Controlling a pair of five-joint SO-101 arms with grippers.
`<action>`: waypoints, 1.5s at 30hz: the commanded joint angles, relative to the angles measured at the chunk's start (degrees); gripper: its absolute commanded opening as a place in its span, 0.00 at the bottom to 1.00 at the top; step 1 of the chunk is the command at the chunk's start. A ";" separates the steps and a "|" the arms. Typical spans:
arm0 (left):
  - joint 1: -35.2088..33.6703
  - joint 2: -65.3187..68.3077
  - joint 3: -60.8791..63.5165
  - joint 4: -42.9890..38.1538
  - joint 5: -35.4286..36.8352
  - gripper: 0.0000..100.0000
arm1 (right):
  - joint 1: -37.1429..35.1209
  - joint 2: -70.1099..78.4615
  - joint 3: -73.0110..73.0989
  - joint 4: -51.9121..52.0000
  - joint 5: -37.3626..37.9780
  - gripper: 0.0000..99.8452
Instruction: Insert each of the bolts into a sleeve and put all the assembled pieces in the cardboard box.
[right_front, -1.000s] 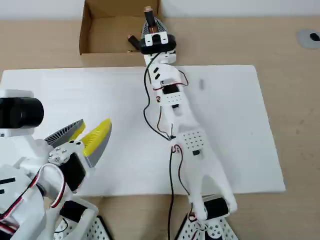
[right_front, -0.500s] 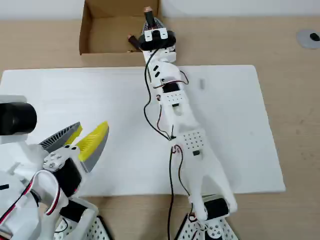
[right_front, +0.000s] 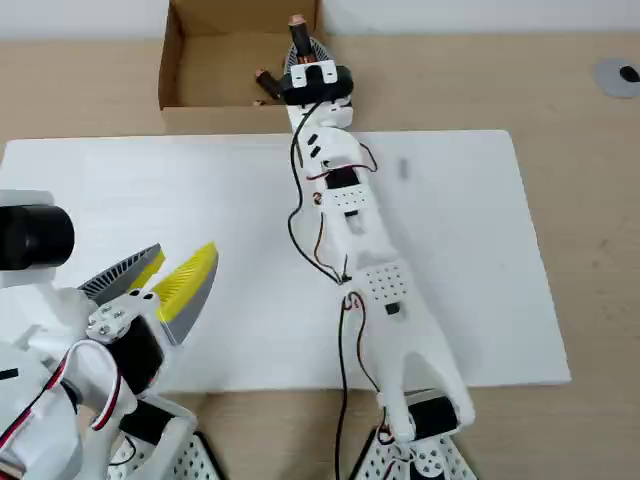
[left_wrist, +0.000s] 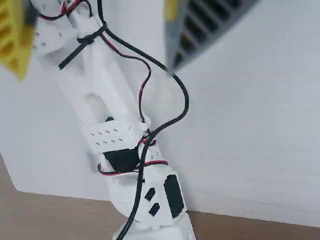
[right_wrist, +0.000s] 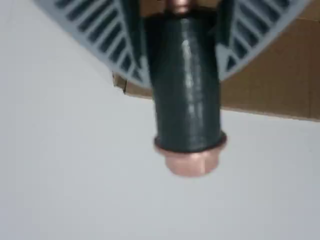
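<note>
**Left arm drawn back, right gripper nudged deeper over the box**

Since a second ago the left gripper (right_front: 185, 248) has pulled slightly toward its base, and the right gripper (right_front: 301, 47) has edged a little farther over the cardboard box (right_front: 165, 72). An assembled piece (right_front: 297, 30), a dark sleeve with a copper bolt through it, is clamped between the right gripper's grey fingers, above the box interior just beside its right wall. A second assembled piece (right_front: 265, 82) lies on the box floor, close by. The left gripper hangs over the white sheet (right_front: 470, 250) well apart from the box, its yellow and grey fingers spread with nothing between them.
</note>
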 joint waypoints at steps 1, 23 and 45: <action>-0.53 0.57 -1.41 0.26 0.26 0.20 | 0.04 1.80 0.13 0.26 1.05 0.12; -0.53 0.57 7.21 -1.41 0.62 0.20 | 0.22 0.31 -13.05 15.91 -0.53 0.22; -15.65 -19.65 45.27 -14.24 -9.14 0.18 | 2.24 -69.76 -11.47 123.60 -11.16 0.01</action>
